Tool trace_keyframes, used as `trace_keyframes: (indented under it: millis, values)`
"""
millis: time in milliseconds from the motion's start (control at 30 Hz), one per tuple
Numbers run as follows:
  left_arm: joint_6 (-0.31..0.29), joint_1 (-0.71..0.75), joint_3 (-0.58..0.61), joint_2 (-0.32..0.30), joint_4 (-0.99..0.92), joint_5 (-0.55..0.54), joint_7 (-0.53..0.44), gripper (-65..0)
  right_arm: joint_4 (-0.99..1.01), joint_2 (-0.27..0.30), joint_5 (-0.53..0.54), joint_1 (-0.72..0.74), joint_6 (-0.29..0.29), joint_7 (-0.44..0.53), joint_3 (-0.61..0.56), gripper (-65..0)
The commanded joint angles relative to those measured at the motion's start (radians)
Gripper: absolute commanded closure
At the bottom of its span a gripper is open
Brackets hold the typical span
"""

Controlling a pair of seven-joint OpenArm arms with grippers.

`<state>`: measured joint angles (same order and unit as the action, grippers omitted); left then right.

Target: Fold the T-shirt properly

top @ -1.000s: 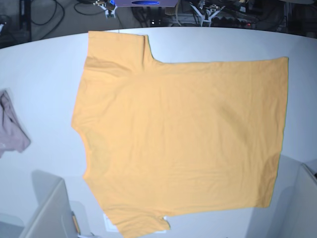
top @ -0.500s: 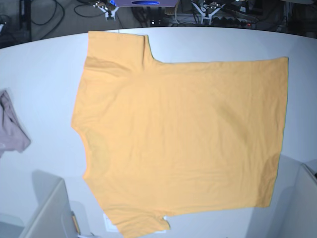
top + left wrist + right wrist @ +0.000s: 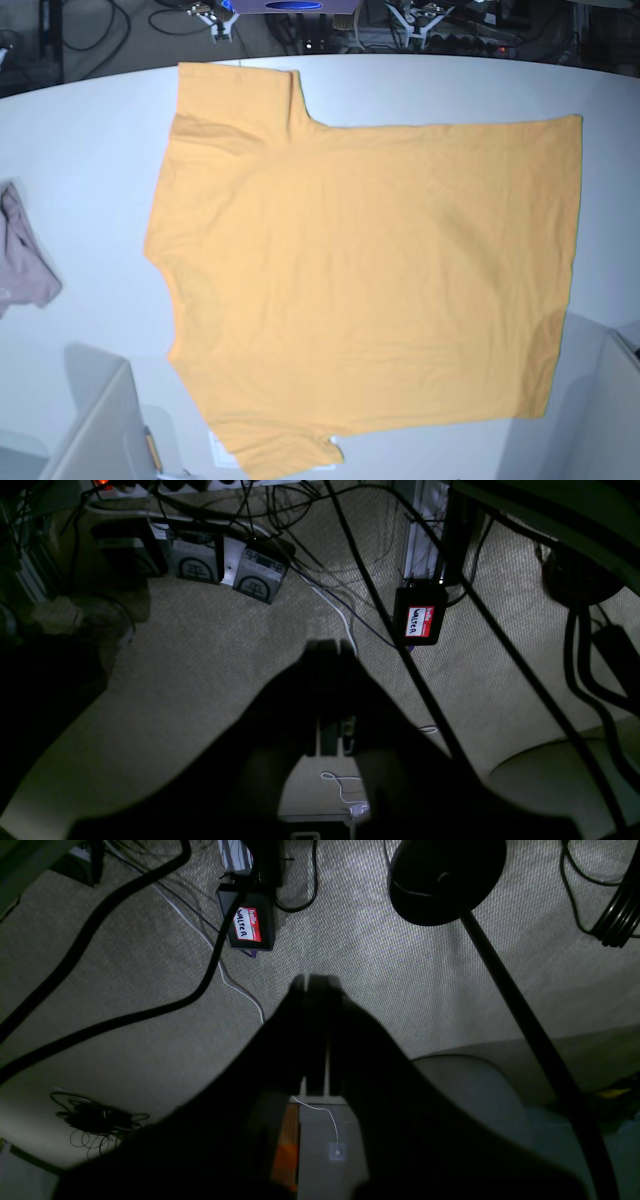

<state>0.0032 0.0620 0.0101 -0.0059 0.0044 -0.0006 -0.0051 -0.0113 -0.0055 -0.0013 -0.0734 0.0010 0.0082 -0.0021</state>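
One large light-orange short-sleeved cotton T-shirt (image 3: 360, 280) lies spread flat on the white worktop (image 3: 80, 140), plain side up, taking up most of the surface in the base view. Its sleeves point toward the far edge and the near edge on the view's left side, and its straight hem runs down the view's right side. Light creases cross the fabric near the far sleeve and along the lower body. A small pinkish-mauve cloth (image 3: 22, 262) sits crumpled at the worktop's left edge, well apart from the shirt.

Neither arm reaches over the worktop — only grey parts of the rig show at the two near corners of the base view. Both wrist cameras look down at a beige woven carpet floor (image 3: 200, 645), strewn with black cables.

From the left wrist view, the left hand (image 3: 330, 652) appears as a dark silhouette with its fingers pressed together, closed on nothing. Beyond it hangs a small black box with a red-and-white name sticker (image 3: 419, 616), and grey power bricks (image 3: 260, 575) lie farther off.

From the right wrist view, the right hand (image 3: 312, 982) is likewise a dark silhouette, fingers closed together and empty. The same stickered black box sits on the carpet beyond it, and a round black stand base (image 3: 445, 877) with a slanting pole stands to its right.
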Motion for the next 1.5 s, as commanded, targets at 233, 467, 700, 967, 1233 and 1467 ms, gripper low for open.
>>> trace_keyframes:
  millis: [233,467,700,967,1233,1467]
  values:
    - [0.004,0.108,0.001,-0.039,0.096,0.007,-0.002,0.0,-0.109,0.028,-0.004,-0.116,0.007,0.120,-0.002,0.0]
    - [0.002,0.290,0.001,-0.092,0.391,0.007,-0.002,0.0,-0.244,0.049,0.002,-0.227,0.007,0.120,0.004,0.0]
    - [0.002,0.416,0.003,-0.145,0.521,0.007,-0.003,0.0,-0.384,0.051,0.004,-0.348,0.007,0.117,0.006,0.0]
    - [0.002,0.649,0.003,-0.216,0.872,-0.005,-0.003,0.0,-0.600,0.051,0.004,-0.487,0.003,0.114,0.009,0.0]
    - [0.002,0.881,-0.014,-0.248,1.218,-0.060,-0.003,0.0,-1.022,0.011,0.004,-0.667,0.006,-0.069,0.241,0.0]
    - [0.004,1.060,-0.174,-0.259,1.560,-0.141,-0.003,0.0,-1.467,-0.027,0.004,-0.790,0.006,-0.244,0.304,0.0]
